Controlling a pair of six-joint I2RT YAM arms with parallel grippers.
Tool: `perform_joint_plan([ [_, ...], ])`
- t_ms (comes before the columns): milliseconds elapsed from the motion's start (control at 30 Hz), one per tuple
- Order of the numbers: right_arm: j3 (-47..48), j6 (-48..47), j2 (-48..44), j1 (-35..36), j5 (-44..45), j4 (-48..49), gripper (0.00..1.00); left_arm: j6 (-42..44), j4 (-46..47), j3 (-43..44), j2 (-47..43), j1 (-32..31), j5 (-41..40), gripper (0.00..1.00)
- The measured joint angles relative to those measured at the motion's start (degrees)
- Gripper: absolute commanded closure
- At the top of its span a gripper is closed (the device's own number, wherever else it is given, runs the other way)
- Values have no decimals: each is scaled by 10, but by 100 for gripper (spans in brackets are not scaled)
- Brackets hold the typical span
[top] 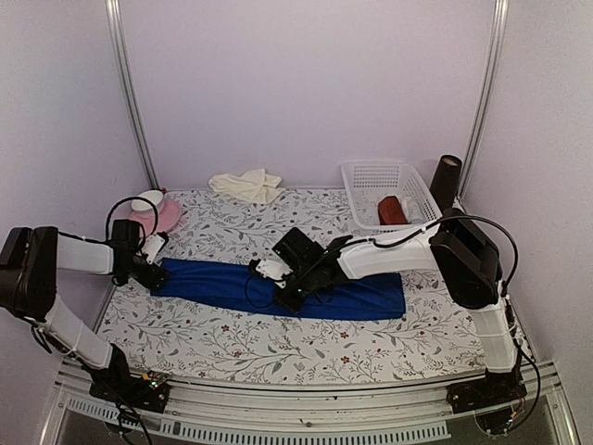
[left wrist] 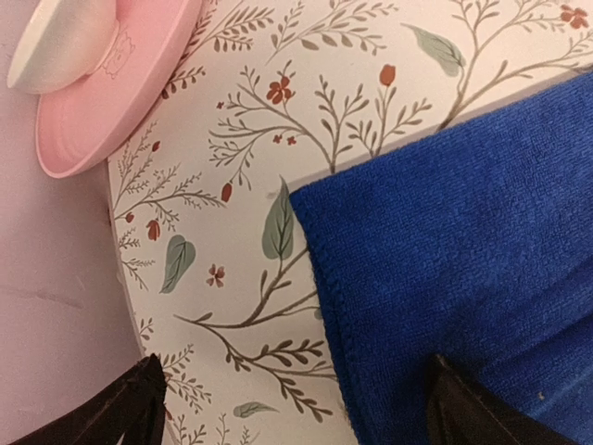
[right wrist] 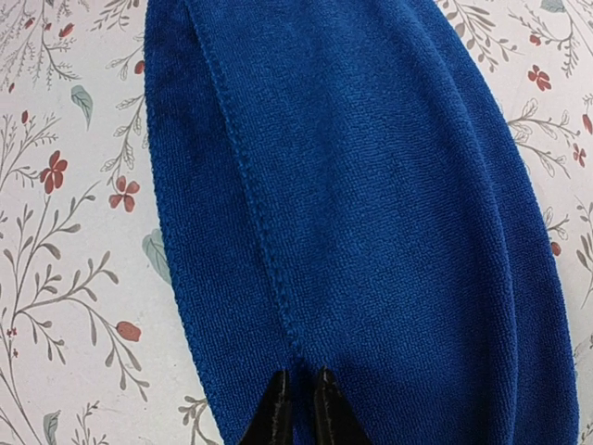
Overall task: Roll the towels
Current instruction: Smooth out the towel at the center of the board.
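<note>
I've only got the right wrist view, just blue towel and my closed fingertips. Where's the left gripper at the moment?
Observer: The left gripper is at the left end of the blue towel, jaws wide open, one finger over the cloth and the other over the bare table.
Operator: And the other towel?
Observer: The cream towel lies crumpled at the table's far edge, well apart from the blue one.

Even, soft, diffuse light — moderately bright
Overhead view slightly soft, shadows faint on the tabletop point(top: 232, 343); wrist views sharp on the blue towel point(right wrist: 371, 185) weave.
</note>
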Motion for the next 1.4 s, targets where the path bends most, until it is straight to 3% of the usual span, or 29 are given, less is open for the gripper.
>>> perform_joint_plan([
  [700,23,27,13,-6,-5,-8,88,6,18,-1,6,-5,-23,3],
  [1067,23,28,19,-6,-4,-11,97,6,18,-1,6,-5,-23,3],
  [1400,24,29,19,-7,-8,-11,98,6,18,-1,6,-5,-23,3],
])
